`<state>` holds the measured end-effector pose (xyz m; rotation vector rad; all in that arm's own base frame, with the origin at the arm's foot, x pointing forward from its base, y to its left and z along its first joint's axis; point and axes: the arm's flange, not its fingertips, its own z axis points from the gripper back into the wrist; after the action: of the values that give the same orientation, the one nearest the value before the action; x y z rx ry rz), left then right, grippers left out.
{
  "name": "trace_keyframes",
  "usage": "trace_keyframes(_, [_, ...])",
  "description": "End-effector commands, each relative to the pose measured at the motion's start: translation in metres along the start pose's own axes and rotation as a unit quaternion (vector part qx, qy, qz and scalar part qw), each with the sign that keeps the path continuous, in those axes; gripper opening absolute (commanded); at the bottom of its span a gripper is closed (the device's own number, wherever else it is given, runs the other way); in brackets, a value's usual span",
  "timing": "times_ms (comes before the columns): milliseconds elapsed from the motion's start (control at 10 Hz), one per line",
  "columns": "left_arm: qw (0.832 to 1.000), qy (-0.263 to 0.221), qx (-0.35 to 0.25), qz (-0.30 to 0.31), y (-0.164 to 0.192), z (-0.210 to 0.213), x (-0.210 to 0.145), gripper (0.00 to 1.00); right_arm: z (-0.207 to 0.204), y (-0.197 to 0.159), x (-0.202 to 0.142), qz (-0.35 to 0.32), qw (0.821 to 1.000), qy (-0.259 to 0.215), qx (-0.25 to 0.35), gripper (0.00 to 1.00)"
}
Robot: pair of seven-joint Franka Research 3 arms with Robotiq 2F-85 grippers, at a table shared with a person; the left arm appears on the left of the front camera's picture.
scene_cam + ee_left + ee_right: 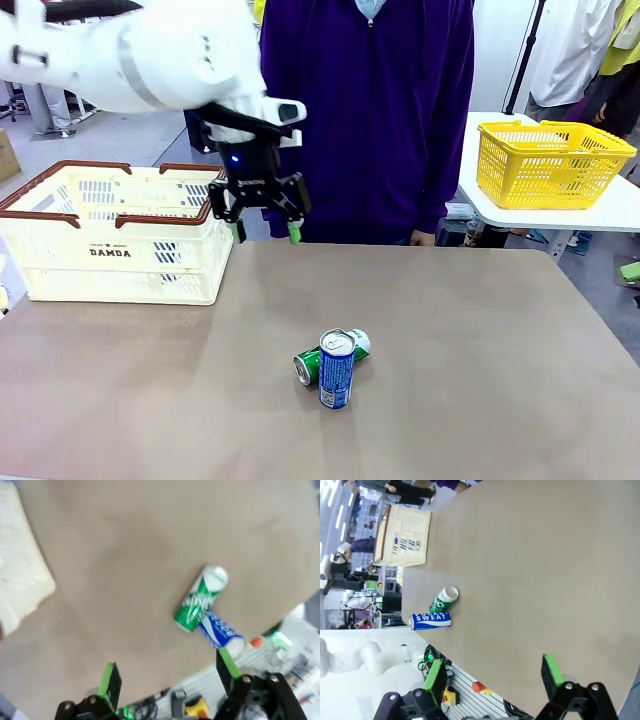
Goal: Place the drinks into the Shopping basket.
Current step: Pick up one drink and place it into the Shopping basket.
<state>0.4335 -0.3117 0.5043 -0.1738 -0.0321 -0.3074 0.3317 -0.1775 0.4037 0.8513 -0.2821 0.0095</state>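
Blue can and green can sit together on the table; both of my grippers are wide open and empty.
Front view: the blue can stands up, with a silver top and white marks. The green can lies on its side just behind the blue can and touches it, so I think it could roll. The Shopping basket, cream with a brown rim, is far left of the blue can and farther back. My left gripper hangs high beyond the blue can. Left wrist view: I look down on both cans, a good spot to line up a grab, I think. Right wrist view: my right gripper is well apart from the blue can, which reads SWEAT.
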Motion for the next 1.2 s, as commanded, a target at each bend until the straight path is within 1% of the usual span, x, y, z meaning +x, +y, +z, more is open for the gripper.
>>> trace_keyframes(0, [0.999, 0.038, -0.024, 0.012, 0.012, 0.009, -0.006, 1.00, 0.002, 0.002, -0.002, -0.002, 1.000, 0.005, 0.001, 1.00])
trace_keyframes(200, [0.999, 0.038, -0.024, 0.012, 0.012, 0.009, -0.006, 1.00, 0.002, 0.002, -0.002, -0.002, 1.000, 0.005, 0.001, 1.00])
trace_keyframes(300, [1.000, 0.010, -0.005, 0.004, 0.002, 0.000, -0.002, 1.00, 0.002, 0.002, -0.002, -0.002, 1.000, 0.005, 0.001, 1.00])
trace_keyframes(400, [0.997, -0.058, -0.036, -0.023, -0.009, -0.017, -0.008, 1.00, 0.002, 0.002, -0.002, -0.002, 1.000, 0.005, 0.001, 1.00])
trace_keyframes(500, [0.994, -0.077, -0.059, -0.054, -0.019, -0.035, -0.014, 1.00, 0.002, 0.002, -0.002, -0.002, 1.000, 0.005, 0.001, 1.00])
trace_keyframes(600, [0.992, -0.093, -0.056, -0.070, -0.029, -0.049, -0.020, 1.00, 0.002, 0.002, -0.002, -0.002, 1.000, 0.005, 0.001, 1.00])
trace_keyframes(700, [0.990, -0.099, -0.058, -0.087, -0.038, -0.062, -0.027, 1.00, 0.002, 0.002, -0.002, -0.002, 1.000, 0.005, 0.001, 1.00])
trace_keyframes(900, [0.986, -0.080, -0.063, -0.132, -0.053, -0.085, -0.038, 1.00, 0.002, 0.002, -0.002, -0.002, 1.000, 0.005, 0.001, 1.00])
trace_keyframes(1100, [0.982, -0.061, -0.066, -0.168, -0.057, -0.107, -0.033, 1.00, 0.002, 0.002, -0.002, -0.002, 1.000, 0.005, 0.001, 1.00])
